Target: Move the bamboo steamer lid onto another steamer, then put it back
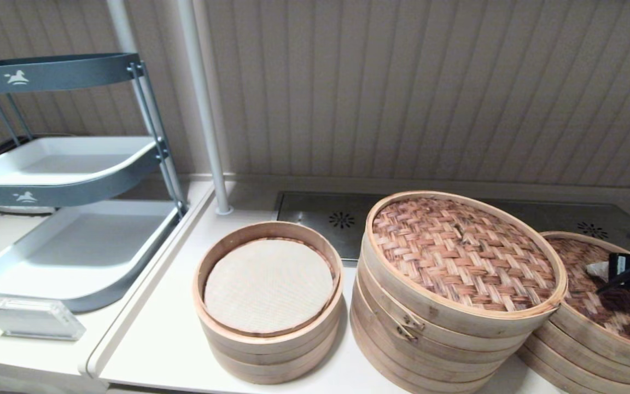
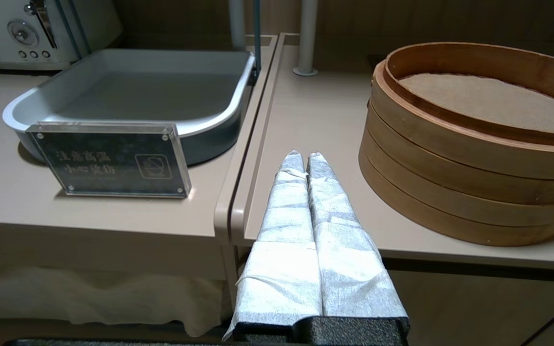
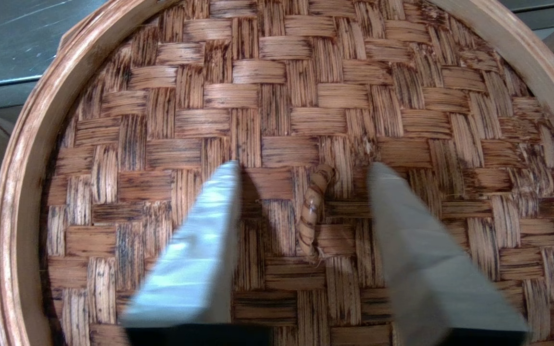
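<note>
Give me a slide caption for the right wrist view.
Right end effector, fingers open, straddling the centre loop of the bamboo steamer lid.

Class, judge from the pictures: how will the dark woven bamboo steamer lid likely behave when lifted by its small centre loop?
The bamboo steamer lid probably stays stiff: tight weave inside a bentwood rim. It looks light for its width, being shallow. Lifted by the thin centre loop alone, between the right hand's open fingers, it may swing or tilt.

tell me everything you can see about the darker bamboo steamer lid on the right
The bamboo steamer lid is round, with a mottled dark-brown woven top, a pale bentwood rim and a small wrapped centre loop. It lies flat on the low wide steamer at the counter's right end. The right gripper is open above it, one finger either side of the loop.
</note>
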You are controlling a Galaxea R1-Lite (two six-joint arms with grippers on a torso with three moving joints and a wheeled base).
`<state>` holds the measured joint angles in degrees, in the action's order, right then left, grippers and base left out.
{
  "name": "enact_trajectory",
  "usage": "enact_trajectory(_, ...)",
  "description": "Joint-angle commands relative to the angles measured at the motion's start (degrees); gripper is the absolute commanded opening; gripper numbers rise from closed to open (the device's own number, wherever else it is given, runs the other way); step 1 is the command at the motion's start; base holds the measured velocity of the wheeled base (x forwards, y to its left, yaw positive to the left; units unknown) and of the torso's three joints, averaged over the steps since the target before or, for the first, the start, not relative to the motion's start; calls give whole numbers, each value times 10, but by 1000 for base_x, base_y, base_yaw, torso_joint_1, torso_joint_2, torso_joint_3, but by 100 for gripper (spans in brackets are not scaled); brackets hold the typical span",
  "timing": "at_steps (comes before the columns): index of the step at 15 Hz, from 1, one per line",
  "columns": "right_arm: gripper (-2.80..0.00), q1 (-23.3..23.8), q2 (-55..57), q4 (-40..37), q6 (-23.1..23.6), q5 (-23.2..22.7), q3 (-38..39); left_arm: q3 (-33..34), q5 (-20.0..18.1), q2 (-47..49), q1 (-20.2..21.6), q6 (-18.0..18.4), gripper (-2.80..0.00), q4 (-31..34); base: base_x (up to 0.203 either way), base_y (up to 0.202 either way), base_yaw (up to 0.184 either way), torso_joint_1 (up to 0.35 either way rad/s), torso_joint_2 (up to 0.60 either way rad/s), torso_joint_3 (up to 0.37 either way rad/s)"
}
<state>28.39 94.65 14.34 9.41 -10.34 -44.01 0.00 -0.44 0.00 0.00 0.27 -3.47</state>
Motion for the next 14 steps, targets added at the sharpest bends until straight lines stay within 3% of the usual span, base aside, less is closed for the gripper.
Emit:
enact_trajectory(1,0,0,-4,1,-1,-2,0,14,1,-1,1,0,-280,0,0,0,0,0,0,0)
enact_trajectory(6,0,-1,-97,-15,-3,-5,0,14,1,-1,1,0,-280,0,0,0,0,0,0,0)
enact_trajectory(7,-280,-1,-104,-24,-3,-6,0,14,0,-1,0,0,-280,0,0,0,0,0,0,0)
enact_trajectory(9,-280,1,-151,-68,-7,-24,-8,14,0,-1,0,0,-280,0,0,0,0,0,0,0)
enact_trajectory(14,-280,12,-311,-259,-60,-159,-54,14,1,-1,0,0,-280,0,0,0,0,0,0,0)
